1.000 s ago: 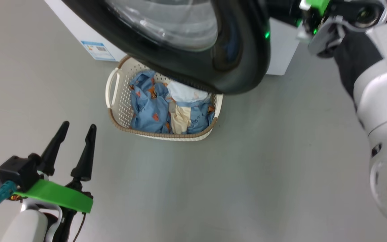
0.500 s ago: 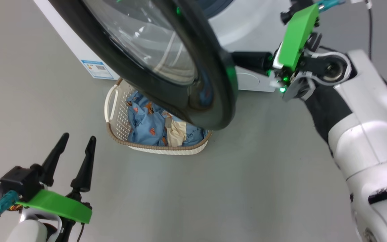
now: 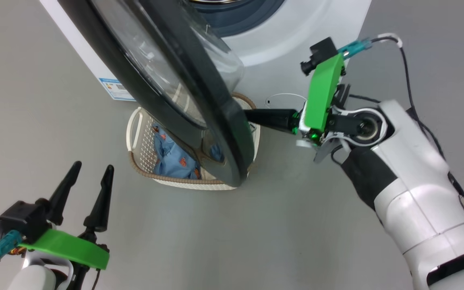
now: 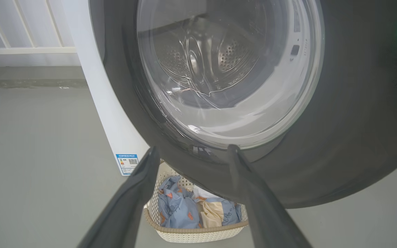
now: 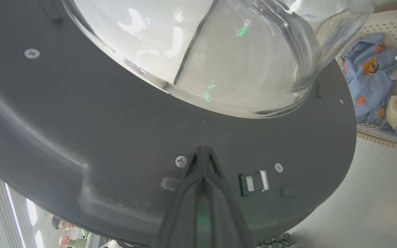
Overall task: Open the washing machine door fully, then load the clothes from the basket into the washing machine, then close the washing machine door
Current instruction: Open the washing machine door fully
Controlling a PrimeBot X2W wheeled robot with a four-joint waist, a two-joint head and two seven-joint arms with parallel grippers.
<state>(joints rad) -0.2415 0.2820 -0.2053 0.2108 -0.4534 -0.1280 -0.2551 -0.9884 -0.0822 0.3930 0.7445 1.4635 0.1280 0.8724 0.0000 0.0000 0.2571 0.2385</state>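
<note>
At the lower left of the head view the left end effector (image 3: 94, 167) hangs over the grey floor (image 3: 296, 225), released, its fingers spread and holding nothing. Its wrist camera looks through the glass of the washing machine door (image 4: 357, 137) to the steel drum (image 4: 226, 55), which the head view cuts off. It also shows the cream piece among the blue clothes (image 4: 176, 210) in the basket (image 4: 198, 236). From the head, the door's black rim stands nearly edge-on over the basket on the floor in front of the washing machine (image 3: 296, 48) and hides all but some blue cloth. Right of the door, the right end effector (image 3: 256, 117) reaches behind the rim. Its wrist view shows the fingers clenched together, empty, tips against the door's dark inner face beside a screw (image 5: 180, 161) and a latch (image 5: 255, 182).

Half a second ago the door faced the head camera more squarely. It has since swung further from the opening, the right arm following it, and the left arm has stayed put.
</note>
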